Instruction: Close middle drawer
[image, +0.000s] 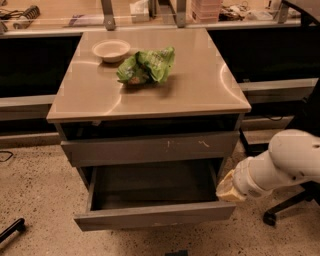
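Observation:
The middle drawer (155, 215) is pulled out from the cabinet, with its plain grey-brown front facing me and its dark inner box (152, 185) open and empty. Above it is the drawer front with pale scratch marks (150, 148), which is pushed in. My gripper (227, 189) is at the end of the white arm (285, 165), low on the right. It sits right beside the open drawer's right side, near the front corner, and only its tan end shows.
A white bowl (111, 50) and a crumpled green bag (146, 66) lie on the beige cabinet top (200, 85). An office chair base (280, 210) stands at the right behind my arm. A black object (12, 230) lies on the speckled floor at lower left.

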